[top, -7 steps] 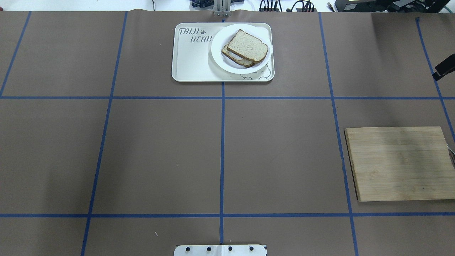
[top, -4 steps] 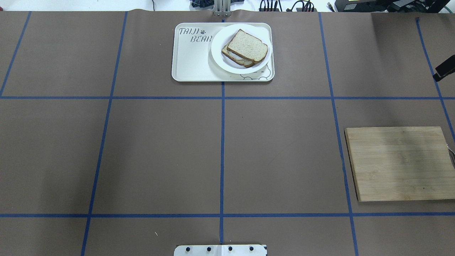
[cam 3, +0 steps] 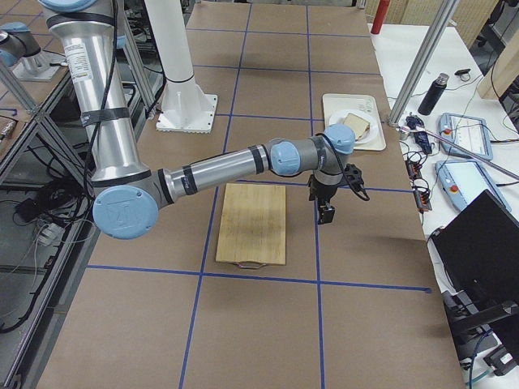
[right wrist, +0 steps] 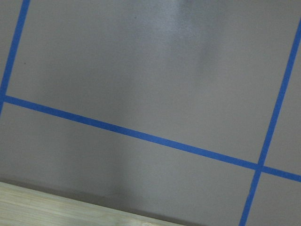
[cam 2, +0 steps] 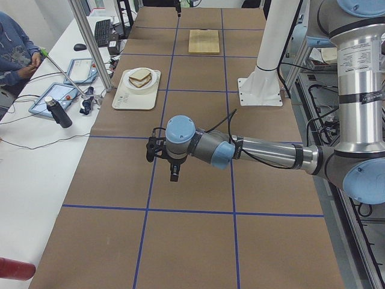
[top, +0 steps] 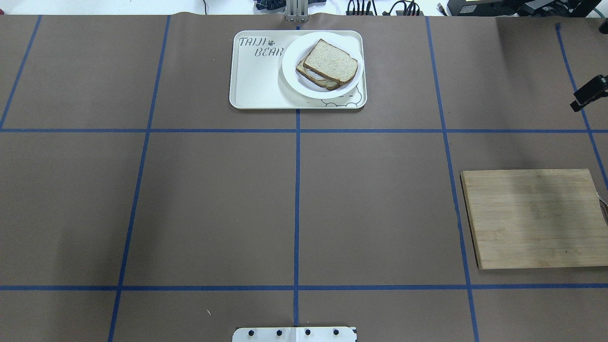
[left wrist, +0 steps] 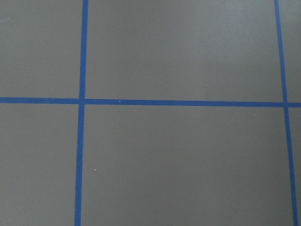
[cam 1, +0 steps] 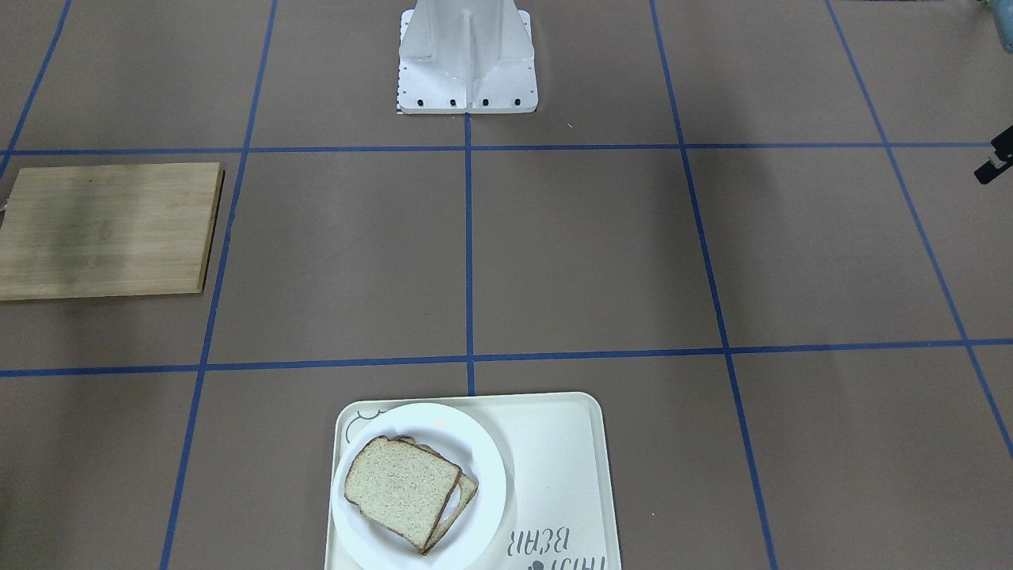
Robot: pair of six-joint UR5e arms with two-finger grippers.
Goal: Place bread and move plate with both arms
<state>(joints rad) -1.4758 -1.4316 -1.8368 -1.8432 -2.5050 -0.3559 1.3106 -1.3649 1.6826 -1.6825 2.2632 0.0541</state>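
The bread [top: 331,61] is a plain slice lying on top of another slice on the white plate [top: 294,71]. The plate sits on the right half of the bear-print tray [top: 256,80] at the table's far middle. They also show in the front-facing view: bread [cam 1: 402,489], plate [cam 1: 491,475]. My right gripper [cam 3: 327,217] hangs above the bare table beyond the cutting board; only a black tip shows at the overhead view's right edge [top: 588,93]. My left gripper [cam 2: 174,176] hangs above the bare table far to the tray's left. I cannot tell whether either is open or shut. Both are empty.
A wooden cutting board [top: 534,218] lies at the right, with nothing on it. The white fixed stand [cam 1: 465,55] rises at the robot's side of the table. Blue tape lines grid the brown table cover. An operator and devices sit beyond the far edge [cam 2: 18,54].
The black tip of my right gripper at the overhead view's right edge has shifted slightly left. Bread, plate and tray have not moved.
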